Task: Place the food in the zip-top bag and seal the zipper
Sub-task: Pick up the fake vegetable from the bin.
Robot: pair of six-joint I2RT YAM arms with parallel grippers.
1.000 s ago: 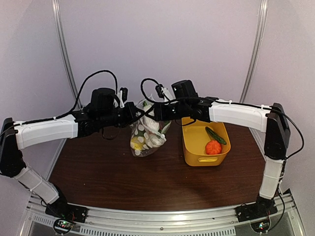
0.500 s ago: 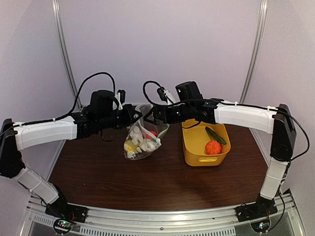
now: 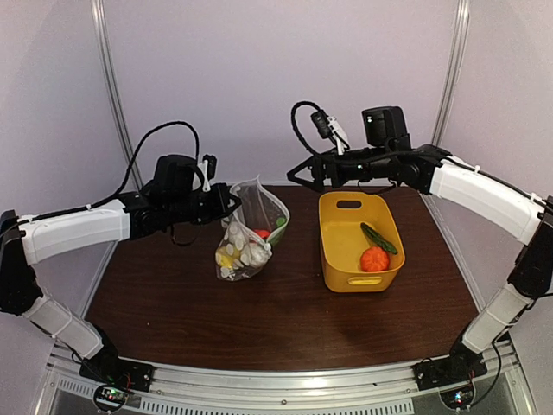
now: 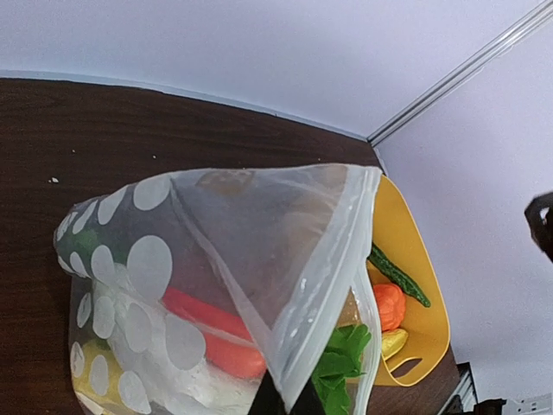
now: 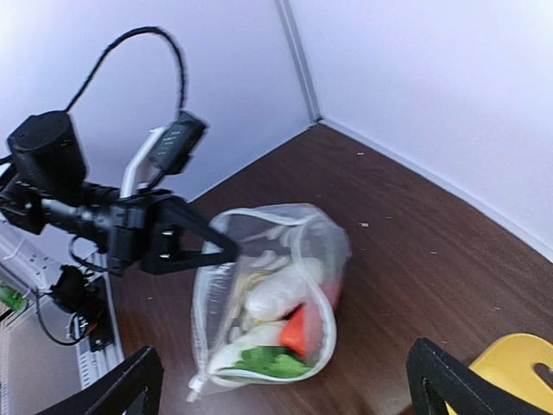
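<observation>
Zip-top bag (image 3: 249,235) just left of yellow basket (image 3: 359,278), bottom resting on table, part-filled with toy vegetables.
Left gripper (image 3: 230,201) clenched on bag's mouth edge.
Right gripper (image 3: 298,173) spread wide, empty, above basket's far-left corner.
Orange piece (image 3: 374,258) and cucumber (image 3: 378,238) inside basket.
Judged: bag soft, slick, floppy, light. Best pinched at stiffer zipper (image 4: 328,272). Toys rigid, light, best grasped across middle.

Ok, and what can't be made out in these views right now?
Left gripper: left wrist view, cut off by the bottom edge and covered by the zip-top bag.
Food low in the bag: top view, too small, behind white dots.
Yellow basket: right wrist view, cut off by the corner.
Zipper: no view shows whether any stretch is pressed shut.
</observation>
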